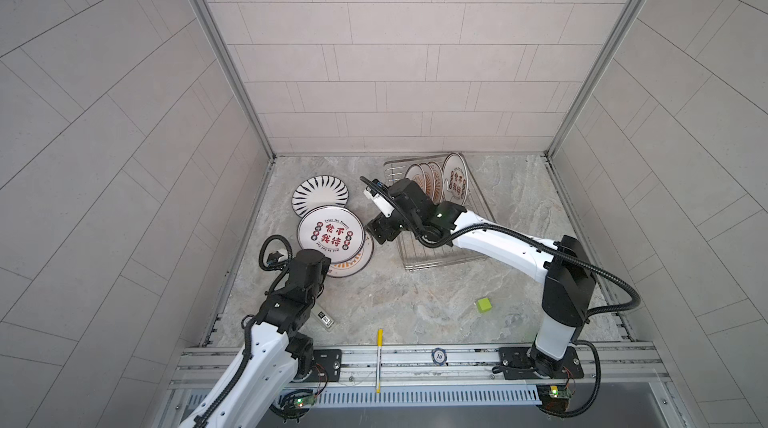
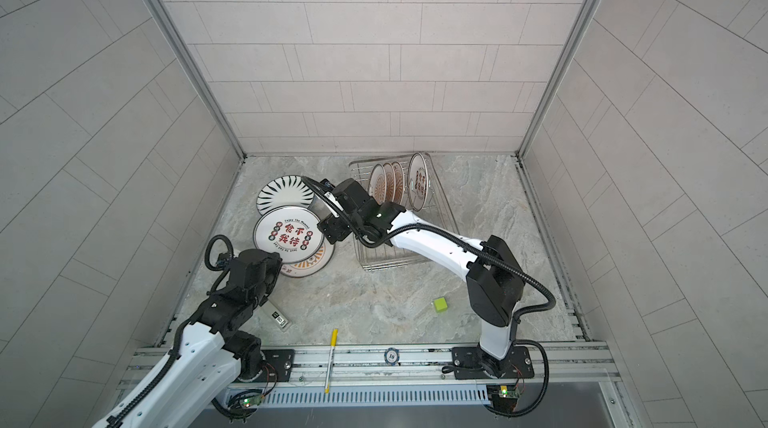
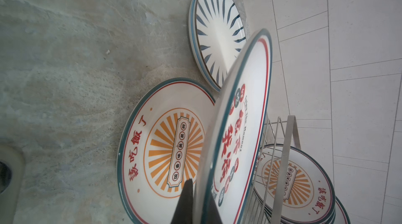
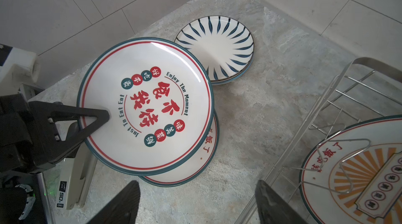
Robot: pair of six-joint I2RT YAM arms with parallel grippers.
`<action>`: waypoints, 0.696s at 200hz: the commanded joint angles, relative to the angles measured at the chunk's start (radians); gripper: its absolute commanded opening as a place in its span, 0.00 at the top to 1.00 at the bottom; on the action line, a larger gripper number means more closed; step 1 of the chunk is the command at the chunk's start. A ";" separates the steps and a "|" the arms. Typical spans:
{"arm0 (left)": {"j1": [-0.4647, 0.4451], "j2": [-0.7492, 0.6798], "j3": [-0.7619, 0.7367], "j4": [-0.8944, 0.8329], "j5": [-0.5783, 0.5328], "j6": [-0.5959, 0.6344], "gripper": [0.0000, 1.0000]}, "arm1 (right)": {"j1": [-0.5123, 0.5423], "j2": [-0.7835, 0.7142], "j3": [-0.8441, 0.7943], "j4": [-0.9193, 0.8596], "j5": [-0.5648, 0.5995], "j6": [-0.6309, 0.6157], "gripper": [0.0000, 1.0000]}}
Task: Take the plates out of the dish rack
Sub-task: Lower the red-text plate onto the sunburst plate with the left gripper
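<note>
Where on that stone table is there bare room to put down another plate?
Bare: the table between rack, green cube and pen; also right of the rack. Crowded: the left, where plates overlap, one in the left end effector.

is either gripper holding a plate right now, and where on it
The left gripper is shut on the red-character plate, pinching its rim on the side nearest that arm. The right gripper is open and holds nothing.

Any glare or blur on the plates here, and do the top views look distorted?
Right wrist view: a white glare streak on the lettered plate. Left wrist view: that plate's near rim is blurred, close to the lens. Both top views: side wall tile lines run straight, slanting only with perspective.
</note>
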State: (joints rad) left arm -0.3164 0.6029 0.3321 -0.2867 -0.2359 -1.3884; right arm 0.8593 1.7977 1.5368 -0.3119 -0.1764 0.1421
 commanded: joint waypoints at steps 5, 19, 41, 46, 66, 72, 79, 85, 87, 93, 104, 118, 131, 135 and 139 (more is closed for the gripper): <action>0.004 0.018 -0.005 0.041 -0.010 -0.033 1.00 | 0.009 0.025 0.043 -0.034 -0.001 -0.017 0.16; 0.005 0.033 -0.009 0.046 -0.001 -0.036 1.00 | 0.010 0.037 0.051 -0.039 0.002 -0.017 0.16; 0.008 0.045 -0.018 0.053 0.005 -0.045 1.00 | 0.012 0.048 0.055 -0.041 0.002 -0.017 0.16; 0.009 0.046 -0.020 0.054 0.005 -0.047 1.00 | 0.012 0.050 0.057 -0.041 0.002 -0.018 0.16; 0.020 0.059 -0.033 0.114 0.037 -0.042 1.00 | 0.012 0.059 0.063 -0.045 0.003 -0.019 0.16; 0.025 0.066 -0.054 0.121 0.052 -0.041 1.00 | 0.012 0.061 0.063 -0.046 0.005 -0.019 0.16; 0.031 0.074 -0.054 0.110 0.059 -0.041 1.00 | 0.012 0.064 0.065 -0.048 0.005 -0.019 0.16; 0.035 0.077 -0.050 0.100 0.059 -0.039 1.00 | 0.013 0.064 0.066 -0.050 0.005 -0.019 0.16; 0.037 0.077 -0.049 0.099 0.058 -0.038 1.00 | 0.012 0.064 0.066 -0.050 0.005 -0.019 0.16; 0.041 0.077 -0.050 0.098 0.058 -0.038 1.00 | 0.012 0.063 0.065 -0.050 0.005 -0.018 0.16; 0.046 0.078 -0.051 0.105 0.067 -0.038 1.00 | 0.012 0.063 0.062 -0.049 0.005 -0.018 0.16; 0.048 0.085 -0.048 0.107 0.077 -0.037 1.00 | 0.012 0.065 0.063 -0.047 0.008 -0.018 0.16; 0.049 0.096 -0.048 0.117 0.088 -0.026 1.00 | 0.012 0.067 0.063 -0.049 0.009 -0.019 0.16; 0.050 0.102 -0.048 0.119 0.091 -0.021 1.00 | 0.013 0.068 0.064 -0.050 0.009 -0.019 0.16; 0.052 0.106 -0.046 0.117 0.094 -0.018 1.00 | 0.012 0.068 0.064 -0.051 0.010 -0.018 0.16</action>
State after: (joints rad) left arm -0.2745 0.6987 0.2798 -0.2302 -0.1528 -1.4086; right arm 0.8650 1.8553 1.5784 -0.3492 -0.1757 0.1375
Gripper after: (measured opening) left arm 0.083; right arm 0.836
